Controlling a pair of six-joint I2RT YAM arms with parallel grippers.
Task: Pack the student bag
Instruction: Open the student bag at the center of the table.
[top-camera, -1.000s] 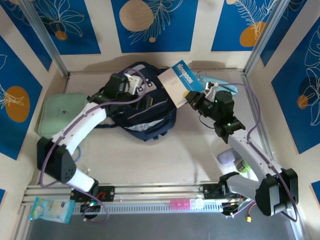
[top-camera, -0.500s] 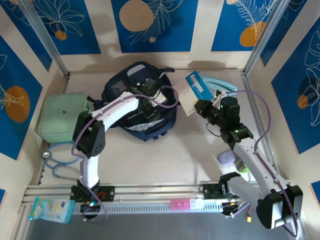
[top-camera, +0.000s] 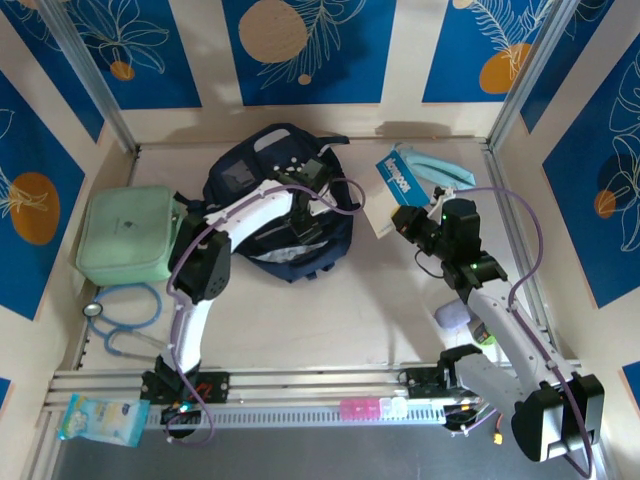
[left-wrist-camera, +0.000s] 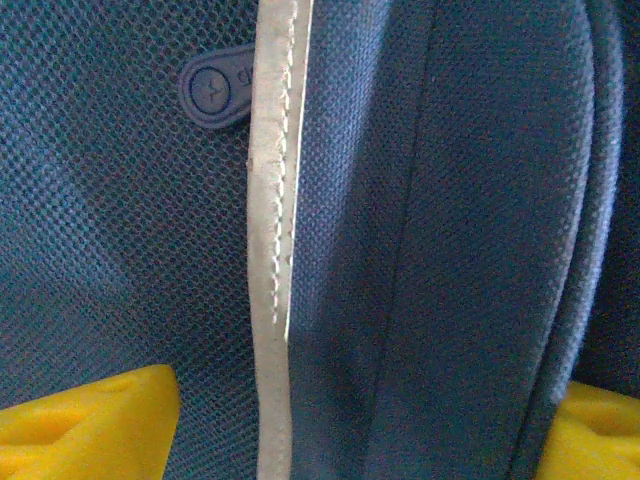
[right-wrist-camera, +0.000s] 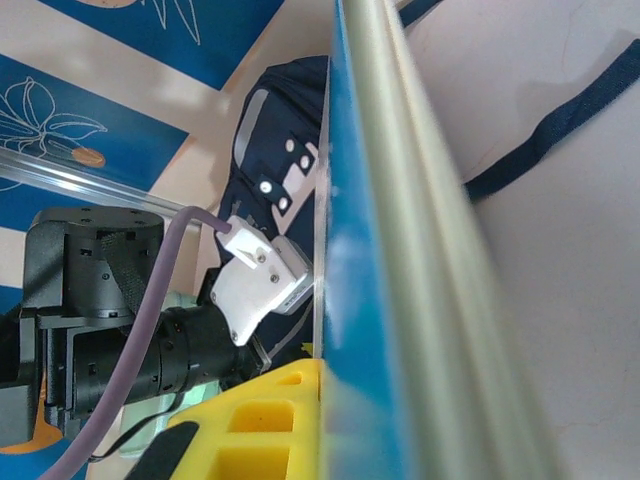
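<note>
The navy student bag (top-camera: 262, 190) lies at the back middle of the table, white buckle patch up. My left gripper (top-camera: 306, 216) rests on its front pocket. In the left wrist view the yellow fingertips (left-wrist-camera: 90, 425) stand wide apart, open, over the navy fabric (left-wrist-camera: 450, 250) and its thin light stripe (left-wrist-camera: 270, 260). My right gripper (top-camera: 404, 222) is shut on a blue-and-white notebook (top-camera: 390, 188), held on edge to the right of the bag. In the right wrist view the notebook (right-wrist-camera: 365, 300) runs up from the yellow finger (right-wrist-camera: 260, 420), with the bag (right-wrist-camera: 275, 160) behind it.
A mint-green zip case (top-camera: 125, 235) lies at the left wall with a stethoscope (top-camera: 125, 315) in front of it. A light-blue item (top-camera: 440, 165) lies at the back right. A pale purple object (top-camera: 452, 315) sits by the right arm. A packet (top-camera: 100, 420) hangs at the front-left rail.
The left arm has swung from the bag's back left across to its front pocket. My right gripper has carried the notebook rightward, away from the bag.
</note>
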